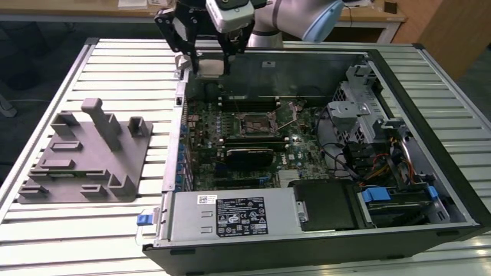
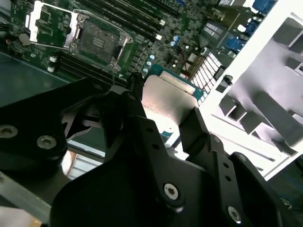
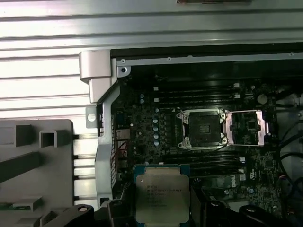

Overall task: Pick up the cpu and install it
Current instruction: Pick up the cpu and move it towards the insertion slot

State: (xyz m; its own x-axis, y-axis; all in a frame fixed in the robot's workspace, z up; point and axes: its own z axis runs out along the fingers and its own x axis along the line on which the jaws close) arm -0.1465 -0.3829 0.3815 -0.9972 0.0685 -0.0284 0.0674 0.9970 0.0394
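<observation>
Up near the far wall of an open computer case (image 1: 307,72), the gripper (image 1: 208,62) hangs from the arm with its black fingers (image 2: 196,130) clamped on the cpu (image 1: 211,64). The cpu is in the air, clear of the motherboard (image 1: 230,167), above the case's far corner on the exterior view's left.

In the first wrist view the cpu (image 3: 162,196) shows its silver top with a thin green edge, pinched by two opposite sides.

The socket (image 1: 257,123) sits near the middle of the green motherboard, well apart from the cpu. In the first wrist view the socket (image 3: 203,127) has its frame lifted, with the metal plate (image 3: 246,127) folded back to one side.

A grey fixture (image 1: 84,155) rests on the slatted table (image 1: 46,241), just beside the case on the exterior view's left.
</observation>
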